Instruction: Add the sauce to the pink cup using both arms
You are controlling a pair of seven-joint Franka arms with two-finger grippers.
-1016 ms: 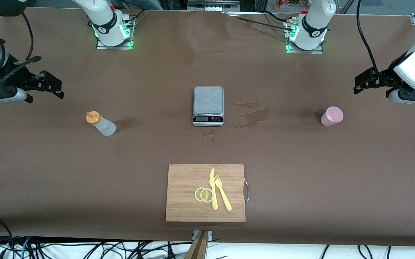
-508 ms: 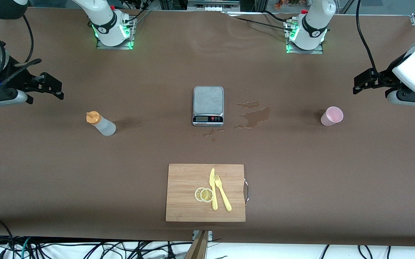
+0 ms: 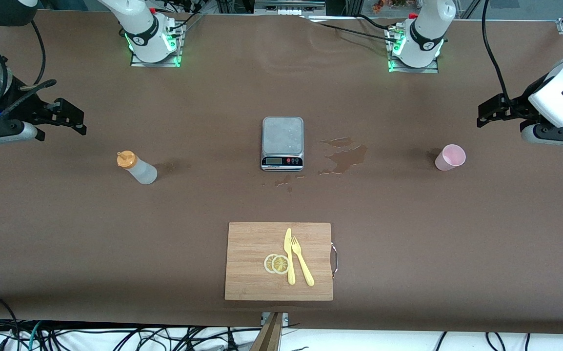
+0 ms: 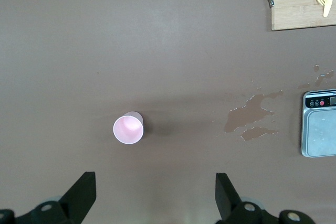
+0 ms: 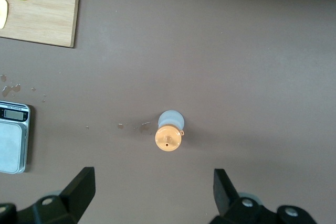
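Observation:
The sauce (image 3: 136, 168), a whitish squeeze bottle with an orange cap, stands upright on the brown table toward the right arm's end. My right gripper (image 3: 69, 117) hovers open over bare table beside it, well apart; its wrist view looks down on the sauce bottle (image 5: 169, 132) ahead of the open right gripper (image 5: 152, 190). The pink cup (image 3: 450, 157) stands upright toward the left arm's end. My left gripper (image 3: 489, 113) hangs open over bare table close to it, holding nothing. In the left wrist view the cup (image 4: 128, 128) lies just ahead of the left gripper (image 4: 155, 192).
A silver kitchen scale (image 3: 282, 143) sits mid-table with a wet spill (image 3: 345, 155) beside it. Nearer the front camera lies a wooden cutting board (image 3: 247, 243) carrying two lemon slices (image 3: 276, 263), a yellow knife (image 3: 289, 256) and a fork (image 3: 302, 261).
The left gripper has crept slightly toward the table's middle, and the right arm has stayed still. Both stay open. Bottle and cup have not moved.

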